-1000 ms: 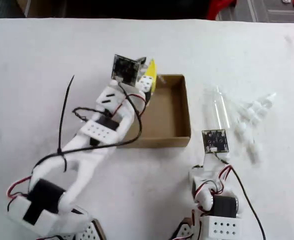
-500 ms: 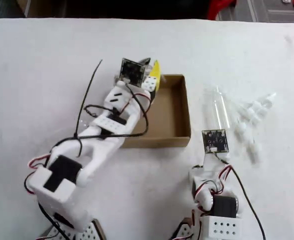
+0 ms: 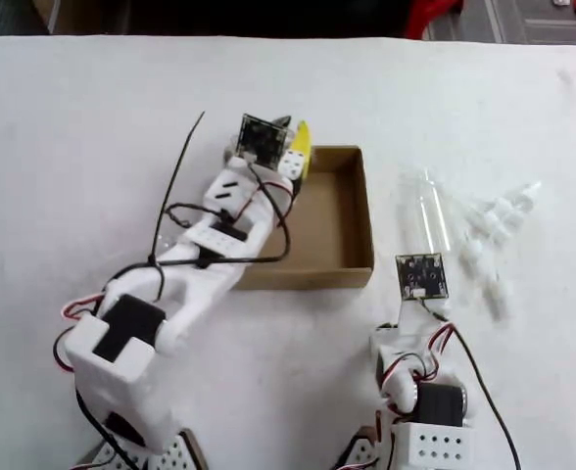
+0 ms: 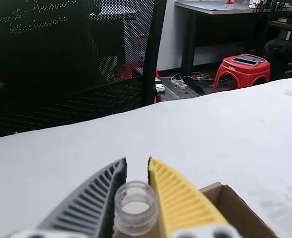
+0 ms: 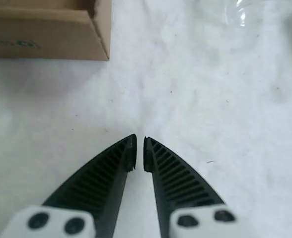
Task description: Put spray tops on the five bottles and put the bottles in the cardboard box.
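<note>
At the far left corner of the cardboard box (image 3: 308,277):

- Item 1: bottle (image 4: 135,208), clear plastic, round open neck with a thick rim, no spray top fitted. It is clamped at the neck between my left fingers (image 4: 178,196), one ribbed yellow and one ribbed dark grey. I cannot tell whether it hangs over the box's inside or just outside its wall.
- Item 2: second bottle (image 3: 432,220), clear, uncapped, lying on its side on the white table (image 3: 72,117) to the right of the box.
- Item 3: spray tops (image 3: 494,230), white, in a loose cluster just beside the second bottle.
- Item 4: my right fingers (image 5: 163,168), both black and ribbed, drawn together with only a slit at the tips, holding nothing. They hang above bare table near the box's near right corner.
</note>
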Controlling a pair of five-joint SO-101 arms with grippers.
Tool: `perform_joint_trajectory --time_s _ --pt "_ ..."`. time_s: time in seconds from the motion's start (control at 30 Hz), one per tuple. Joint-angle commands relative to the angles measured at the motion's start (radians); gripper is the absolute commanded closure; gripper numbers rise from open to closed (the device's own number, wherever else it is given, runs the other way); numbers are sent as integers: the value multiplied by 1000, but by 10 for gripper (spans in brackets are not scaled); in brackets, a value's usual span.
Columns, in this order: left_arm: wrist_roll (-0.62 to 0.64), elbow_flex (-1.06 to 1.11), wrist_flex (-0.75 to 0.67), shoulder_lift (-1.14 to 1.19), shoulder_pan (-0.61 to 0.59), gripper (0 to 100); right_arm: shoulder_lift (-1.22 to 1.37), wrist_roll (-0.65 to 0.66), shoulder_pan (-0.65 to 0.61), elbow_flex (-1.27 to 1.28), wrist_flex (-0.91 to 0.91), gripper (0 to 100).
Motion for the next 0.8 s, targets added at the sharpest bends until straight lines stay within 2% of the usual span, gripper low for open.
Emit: perform_joint_trajectory --time_s 0.0,0.77 --pt "-11 -61 -28 -7 -18 976 -5 -5 8 9 5 982" --pt "-12 -58 -26 -13 -12 972 -5 -5 8 9 5 982"
